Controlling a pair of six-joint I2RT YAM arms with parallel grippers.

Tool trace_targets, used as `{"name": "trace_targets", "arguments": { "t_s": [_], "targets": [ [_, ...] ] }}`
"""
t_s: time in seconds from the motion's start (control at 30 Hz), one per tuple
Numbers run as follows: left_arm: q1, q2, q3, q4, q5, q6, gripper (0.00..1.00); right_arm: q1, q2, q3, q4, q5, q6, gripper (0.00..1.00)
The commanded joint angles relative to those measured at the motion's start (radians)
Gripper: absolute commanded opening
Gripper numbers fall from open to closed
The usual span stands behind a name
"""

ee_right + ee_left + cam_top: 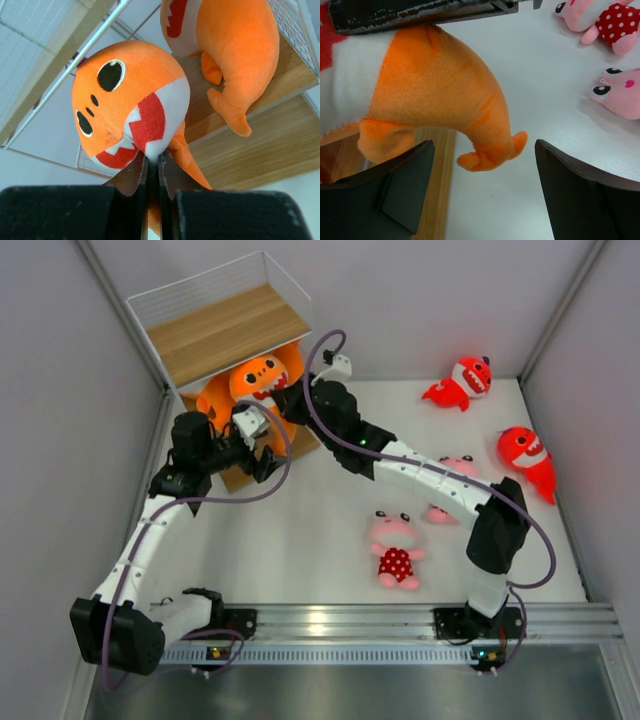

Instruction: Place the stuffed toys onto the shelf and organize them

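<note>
Pinching a fold of plush just under the toothy mouth, the right gripper [152, 161] is holding an orange shark [125, 95] up at the open front of the shelf [225, 330], its fingers pressed tight together on the fabric. The shark is hanging face-out below the top board, and I cannot tell whether any of it is resting on wood. Right beside it a second orange shark [235, 45] is lying on a lower board, its tail drooping over the front edge. The left gripper [483, 146] is hovering just in front of the shelf with its fingers spread wide, an orange tail dangling between them and nothing gripped. Out on the table [300, 530], the red sharks [462, 380] and pink animals [397, 550] are lying well apart from the shelf, one pink one partly hidden behind the right arm.

Now the worry: that pinch is taking only a thin bit of fabric, so the toy could be slipping free if the arm swings. Letting go before the body is sitting on a board would be sending it tumbling to the table. Pushing it deeper is risking a nudge to its overhanging neighbour, tipping that one off the edge. And both arms are crowding the same opening, so a finger or cable could be snagging the wire frame or the other arm.
</note>
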Motion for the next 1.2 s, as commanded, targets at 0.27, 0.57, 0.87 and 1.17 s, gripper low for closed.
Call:
{"name": "trace_targets", "arguments": {
  "t_s": [0.27,0.57,0.87,1.17],
  "targets": [
    [-0.01,0.016,0.022,0.056,0.115,-0.052,0.02,0.023,-0.046,-0.019,0.124,0.013,0.084,0.0],
    [0.002,-0.006,0.053,0.132,0.022,-0.229,0.0,-0.029,-0.067,-0.056,0.038,-0.257,-0.057,0.77],
    [0.01,-0.001,0.038,0.192,-0.012,-0.204,0.0,-0.047,-0.159,-0.192,-0.012,-0.283,-0.097,0.8],
    [0.011,-0.036,0.001,0.157,0.037,-0.142,0.0,-0.054,-0.123,-0.174,0.049,-0.282,-0.109,0.35]
  ]
}}
